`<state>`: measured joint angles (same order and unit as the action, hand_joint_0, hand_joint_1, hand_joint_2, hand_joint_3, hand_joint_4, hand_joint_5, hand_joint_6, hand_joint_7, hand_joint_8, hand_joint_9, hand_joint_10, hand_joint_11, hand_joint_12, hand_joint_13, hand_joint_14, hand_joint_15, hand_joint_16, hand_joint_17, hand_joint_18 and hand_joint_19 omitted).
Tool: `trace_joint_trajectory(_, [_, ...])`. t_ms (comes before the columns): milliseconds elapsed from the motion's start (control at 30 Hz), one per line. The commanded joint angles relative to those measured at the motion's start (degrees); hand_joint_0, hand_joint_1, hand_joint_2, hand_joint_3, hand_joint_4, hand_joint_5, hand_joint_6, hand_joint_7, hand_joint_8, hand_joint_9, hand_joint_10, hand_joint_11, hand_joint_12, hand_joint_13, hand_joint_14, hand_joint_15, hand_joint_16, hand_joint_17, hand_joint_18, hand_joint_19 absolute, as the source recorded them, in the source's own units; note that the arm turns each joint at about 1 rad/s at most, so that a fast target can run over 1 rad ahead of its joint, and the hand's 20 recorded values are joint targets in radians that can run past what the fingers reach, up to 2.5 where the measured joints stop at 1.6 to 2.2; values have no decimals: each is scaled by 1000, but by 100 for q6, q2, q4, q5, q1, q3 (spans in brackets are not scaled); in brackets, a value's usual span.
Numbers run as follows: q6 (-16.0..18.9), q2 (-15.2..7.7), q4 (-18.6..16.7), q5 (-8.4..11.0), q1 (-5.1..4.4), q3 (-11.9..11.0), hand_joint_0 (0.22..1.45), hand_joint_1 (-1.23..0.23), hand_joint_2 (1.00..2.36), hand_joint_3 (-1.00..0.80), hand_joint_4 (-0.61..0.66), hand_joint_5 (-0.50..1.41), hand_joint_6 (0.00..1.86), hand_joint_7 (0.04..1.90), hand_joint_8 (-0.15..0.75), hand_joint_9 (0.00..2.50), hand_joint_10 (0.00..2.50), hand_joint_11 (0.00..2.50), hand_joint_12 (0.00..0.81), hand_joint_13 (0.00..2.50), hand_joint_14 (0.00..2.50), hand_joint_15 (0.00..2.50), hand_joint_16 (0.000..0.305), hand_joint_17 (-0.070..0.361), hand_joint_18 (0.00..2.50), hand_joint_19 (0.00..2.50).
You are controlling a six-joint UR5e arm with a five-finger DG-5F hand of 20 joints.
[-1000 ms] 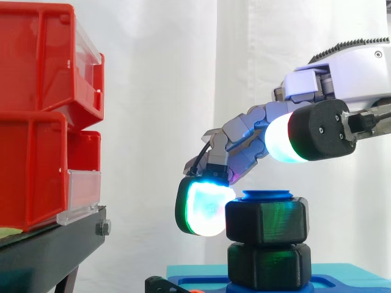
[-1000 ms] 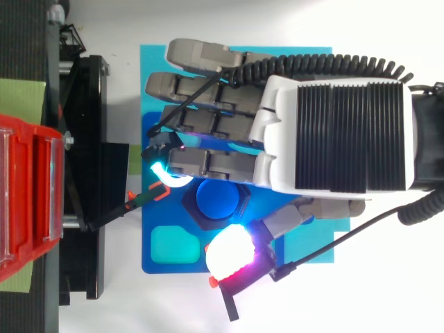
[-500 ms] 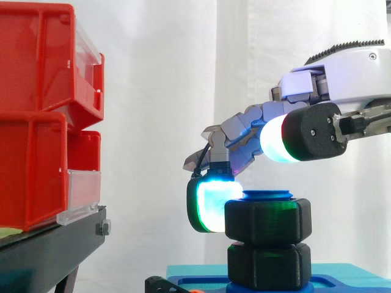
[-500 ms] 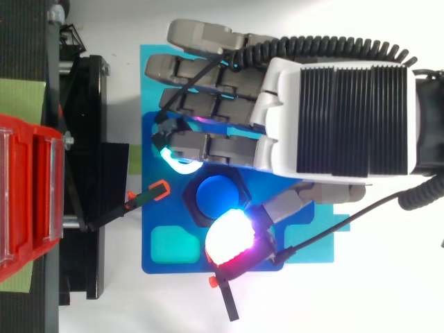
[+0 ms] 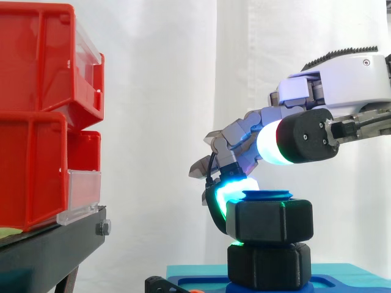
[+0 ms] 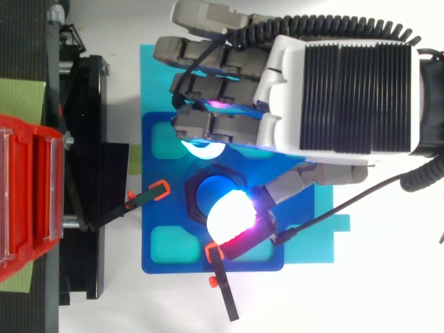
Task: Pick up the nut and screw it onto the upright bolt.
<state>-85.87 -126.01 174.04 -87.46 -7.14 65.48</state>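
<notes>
So the nut [image 5: 269, 221], a chunky black hex one, is sitting up at the top of the blue upright bolt [image 5: 266, 195], with just the bolt's rounded blue cap poking out above it. Right under it on the same bolt there's a second nut [image 5: 267, 265], same black hex shape, and the two look like they're touching or nearly so, with their flats not lined up.

The hand [image 6: 347, 76] comes in from the right of the bolt. Its fingers are curled down: one glowing cyan-green fingertip [image 5: 227, 194] is hooked round the nut's side, left of the bolt in the side view, and pressed against it. The thumb [image 5: 272, 143], glowing white with a bit of magenta, hangs above the bolt cap and isn't touching the nut. From the top, thumb and fingertip sit on opposite sides of the bolt.

Below the bolt is a blue base plate [image 6: 194, 262] with teal pockets, lying on a teal sheet [image 6: 312, 243]. Well to the left of the bolt are stacked red bins [image 5: 36, 122] on a black stand [image 5: 49, 250]. Behind the bolt is the white curtain [image 5: 159, 122].
</notes>
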Motion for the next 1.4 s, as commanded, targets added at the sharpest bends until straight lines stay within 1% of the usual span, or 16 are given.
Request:
trace_joint_trajectory(0, [0, -3, -2, -17, 29, 0, 485, -163, 1000, -500, 201, -16, 502, 1331, 273, 645, 0, 0, 303, 297, 0, 0, 37, 82, 0, 0])
trace_joint_trajectory(67, [0, -3, -2, -26, 38, 0, 485, -162, 1000, -500, 194, -17, 502, 1317, 272, 642, 0, 0, 303, 297, 0, 0, 36, 82, 0, 0])
trace_joint_trajectory(133, [0, -3, -2, -34, 38, 0, 485, -161, 1000, -500, 214, -34, 503, 1237, 267, 634, 0, 0, 307, 278, 0, 0, 36, 82, 0, 0])
trace_joint_trajectory(200, [0, 6, -19, -70, 55, -9, 483, -159, 1000, -500, 246, -69, 504, 1054, 257, 588, 0, 0, 310, 250, 0, 0, 37, 84, 0, 0])
trace_joint_trajectory(233, [0, 6, -19, -78, 55, -17, 482, -159, 1000, -500, 254, -74, 504, 1031, 256, 585, 0, 0, 310, 247, 0, 0, 37, 84, 0, 0])
trace_joint_trajectory(300, [-26, 6, 16, -131, 90, -132, 479, -156, 1000, -500, 256, -97, 504, 900, 249, 550, 0, 0, 314, 218, 0, 0, 39, 87, 0, 0])
trace_joint_trajectory(400, [-96, -3, 95, -201, 117, -220, 476, -151, 1000, -500, 237, -119, 503, 800, 242, 520, 0, 0, 316, 189, 0, 0, 40, 89, 0, 0])
trace_joint_trajectory(433, [-123, 6, 130, -237, 134, -264, 476, -151, 1000, -500, 234, -119, 503, 795, 242, 519, 0, 0, 316, 186, 0, 0, 40, 89, 0, 0])
trace_joint_trajectory(467, [-132, 6, 130, -245, 134, -272, 475, -151, 1000, -500, 228, -128, 502, 750, 240, 511, 0, 0, 317, 181, 0, 0, 40, 90, 0, 0])
trace_joint_trajectory(633, [-184, -3, 95, -254, 134, -272, 473, -148, 1000, -500, 217, -138, 502, 697, 231, 484, 0, 0, 318, 167, 0, 0, 41, 92, 0, 0])
trace_joint_trajectory(800, [-184, -3, 60, -219, 64, -264, 472, -141, 1000, -500, 209, -147, 502, 670, 232, 469, 0, 0, 322, 143, 0, 0, 41, 93, 0, 0])
trace_joint_trajectory(1000, [-167, -3, 60, -210, -50, -272, 469, -133, 1000, -500, 198, -153, 502, 662, 226, 437, 0, 0, 324, 130, 0, 0, 42, 94, 0, 0])
trace_joint_trajectory(1067, [-140, -3, 60, -184, -112, -264, 469, -131, 1000, -500, 196, -157, 502, 656, 225, 423, 0, 0, 324, 123, 0, 0, 42, 94, 0, 0])
trace_joint_trajectory(1267, [-123, -3, 33, -158, -200, -272, 467, -125, 1000, -500, 181, -167, 501, 644, 221, 393, 0, 0, 326, 106, 0, 0, 42, 95, 0, 0])
trace_joint_trajectory(1333, [-123, -3, 16, -158, -208, -272, 467, -123, 1000, -500, 180, -169, 501, 643, 221, 392, 0, 0, 327, 102, 0, 0, 42, 95, 0, 0])
trace_joint_trajectory(1367, [-149, -12, -54, -149, -235, -272, 466, -122, 1000, -500, 179, -169, 501, 643, 220, 387, 0, 0, 327, 101, 0, 0, 42, 95, 0, 0])
